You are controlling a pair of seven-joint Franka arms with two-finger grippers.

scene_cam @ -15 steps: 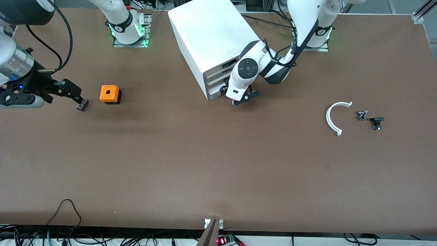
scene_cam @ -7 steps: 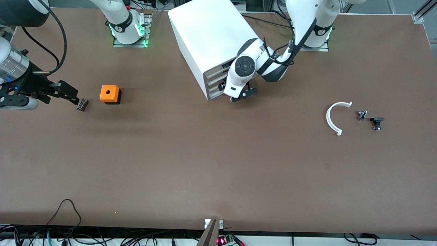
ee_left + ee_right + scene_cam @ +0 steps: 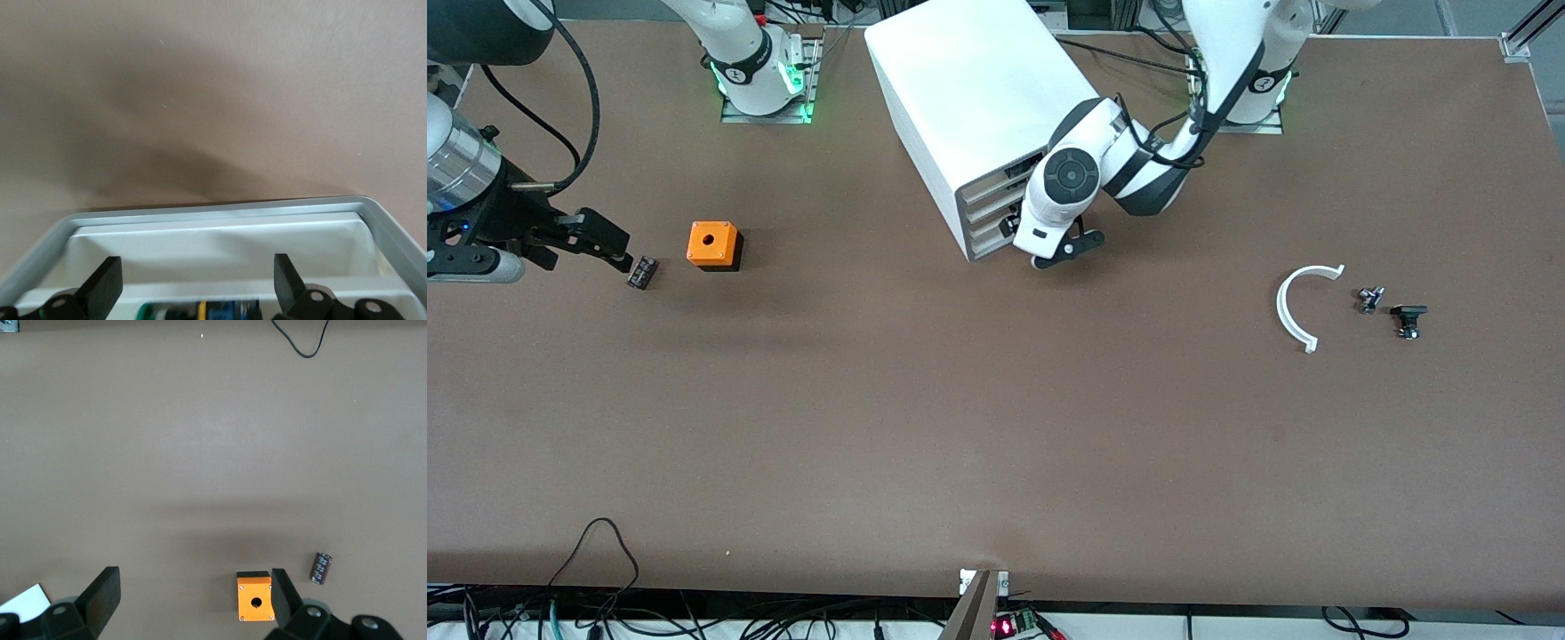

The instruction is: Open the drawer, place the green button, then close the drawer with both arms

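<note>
The white cabinet [image 3: 969, 84] stands at the robots' side of the table, its drawer fronts [image 3: 987, 215] facing the front camera. My left gripper [image 3: 1060, 252] is open, right at the lower drawer fronts. In the left wrist view it [image 3: 195, 287] faces the white drawer fronts within the cabinet's grey rim. The button [image 3: 200, 311], green, black and blue, shows there between the fingers, untouched. My right gripper [image 3: 609, 244] is open and empty over the table at the right arm's end, and also shows in the right wrist view [image 3: 193, 597].
An orange box with a round hole [image 3: 713, 245] [image 3: 254, 596] and a small dark cylinder [image 3: 641, 272] [image 3: 321, 567] lie by the right gripper. A white curved strip [image 3: 1303, 307], a small metal part [image 3: 1369, 299] and a black button part [image 3: 1408, 318] lie toward the left arm's end.
My right gripper drew back from the dark cylinder toward the right arm's end of the table, then held still. My left gripper pushed in toward the cabinet, then eased back a little.
</note>
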